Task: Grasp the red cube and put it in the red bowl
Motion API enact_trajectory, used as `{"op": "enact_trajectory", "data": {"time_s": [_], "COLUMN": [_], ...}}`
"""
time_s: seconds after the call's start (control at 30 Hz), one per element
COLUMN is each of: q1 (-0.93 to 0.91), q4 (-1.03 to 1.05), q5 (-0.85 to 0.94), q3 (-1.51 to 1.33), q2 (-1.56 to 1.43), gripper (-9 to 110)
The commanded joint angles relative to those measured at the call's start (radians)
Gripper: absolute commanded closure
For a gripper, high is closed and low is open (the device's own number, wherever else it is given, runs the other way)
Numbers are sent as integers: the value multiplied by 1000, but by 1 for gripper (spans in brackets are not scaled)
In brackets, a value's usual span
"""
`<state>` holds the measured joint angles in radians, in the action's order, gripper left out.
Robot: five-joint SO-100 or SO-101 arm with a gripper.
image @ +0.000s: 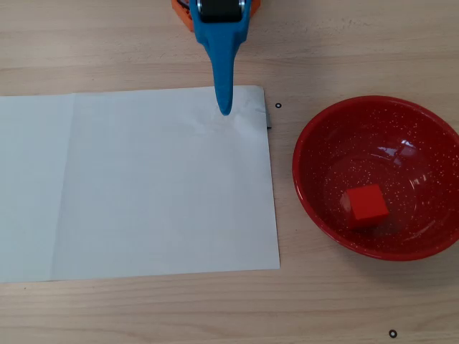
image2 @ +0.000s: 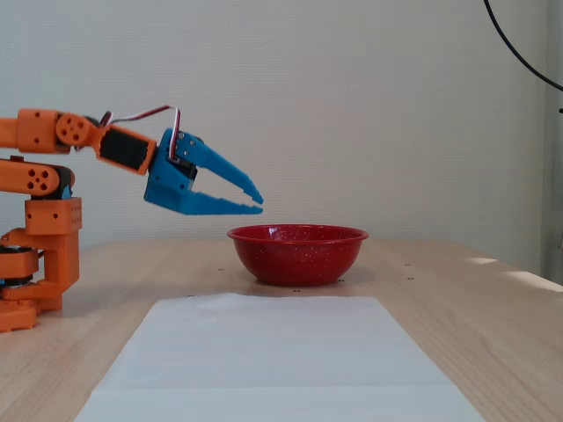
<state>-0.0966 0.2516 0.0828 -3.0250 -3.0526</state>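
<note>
The red cube (image: 367, 205) is sitting inside the red bowl (image: 315, 143) near the table's right edge. The blue gripper (image2: 256, 200) is hanging a little open, holding nothing. The overhead view is cutting off the arm.

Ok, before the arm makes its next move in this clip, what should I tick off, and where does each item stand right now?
1. Red cube inside the red bowl: ok, it rests on the bowl's floor in the overhead view.
2. Gripper empty: ok, nothing between the fingers.
3. Jaws parted: ok, slightly, in the fixed view.
4. Gripper clear of the bowl: ok, above the white paper.
5. Bowl upright on the table: ok.
6. Cube undamaged: cannot tell.
</note>
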Motion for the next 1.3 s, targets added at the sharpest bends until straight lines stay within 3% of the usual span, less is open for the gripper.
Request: {"op": "enact_trajectory", "data": {"time_s": [0.0,0.17,0.47,0.93,1.27], "q1": [8,14,15,25,28], "q4": [-83,-95,245,657,667], "q5": [-29,-34,117,141,156], "q3": [11,-114,-115,-115,-115], "q2": [-69,-161,-241,-241,-241], "gripper": [101,101,101,101,101]}}
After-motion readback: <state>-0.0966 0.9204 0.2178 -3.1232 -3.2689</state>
